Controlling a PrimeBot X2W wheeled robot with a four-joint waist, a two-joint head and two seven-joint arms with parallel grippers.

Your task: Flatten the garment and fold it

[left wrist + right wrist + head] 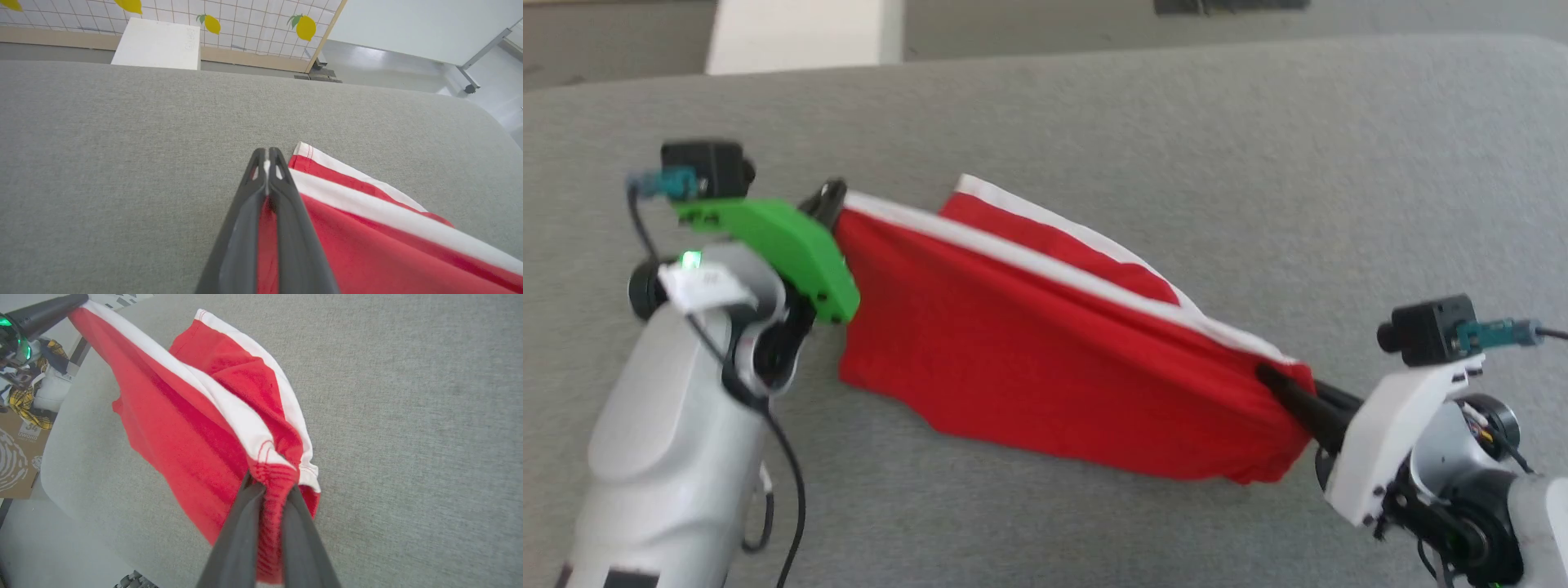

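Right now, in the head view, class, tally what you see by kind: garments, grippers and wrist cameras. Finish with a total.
shorts: 1
grippers: 2, the left gripper and the right gripper, each shut on the shorts
cameras: 2, one on the left wrist, one on the right
total: 5

Across the middle of the frame, the red shorts [1045, 351] hung stretched between two grippers above a grey fabric-covered surface [1298, 163]. At the left, the left gripper [827, 198] pinched the upper corner, where a white stripe [1045, 265] began. The stripe ran diagonally down to the right gripper [1270, 377] at the lower right, whose dark fingers were clamped in bunched red cloth. A white block [800, 33] sat at the upper left, beyond the surface's far edge.
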